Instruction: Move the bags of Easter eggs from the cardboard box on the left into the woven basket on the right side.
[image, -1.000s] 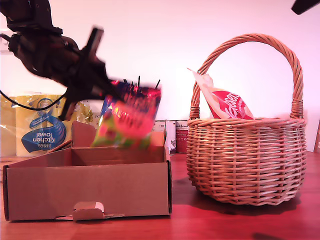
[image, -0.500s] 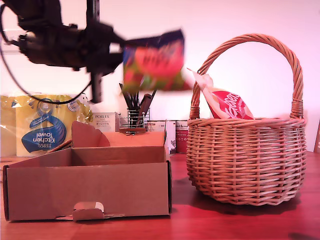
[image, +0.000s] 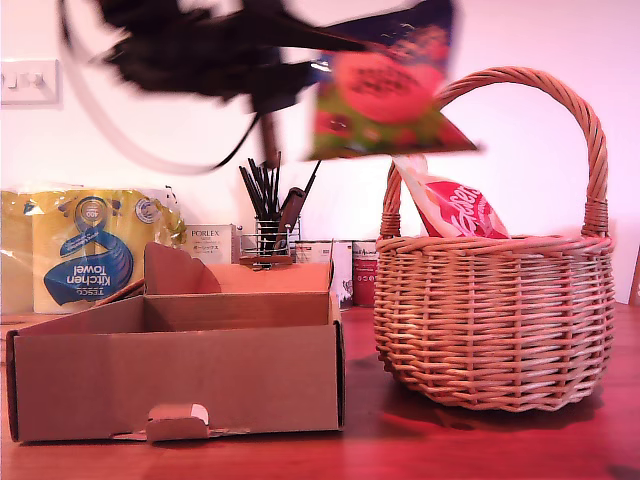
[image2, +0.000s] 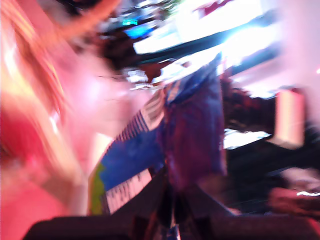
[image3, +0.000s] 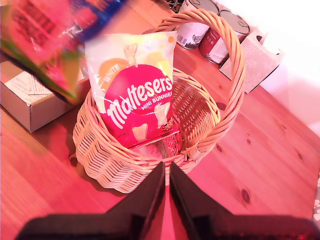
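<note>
My first hand (image2: 172, 210) is pinching the top edge of a crinkly blue-purple plastic sweet bag (image: 385, 85), which hangs from it in the air; heavy blur hides the fingers, but the bag is plainly gripped. Just beyond and below the carried bag stands the round tan wicker basket (image: 495, 320) with its tall arched handle (image: 520, 80), the bag being level with the handle's near side and not yet over the opening. A red-and-white sweet bag (image3: 137, 92) already leans upright inside the basket. My second hand (image3: 166, 192) hovers above the basket's near rim with its fingers pressed together and holding nothing. Behind the first hand, on the wooden bench (image: 400, 450), sits the low brown corrugated cardboard box (image: 180, 380); its contents cannot be seen. Judgement: the step in hand is the carry to the basket. The next move calls for clearing the handle, centring over the opening, lowering, then releasing beside the bag already there.
</note>
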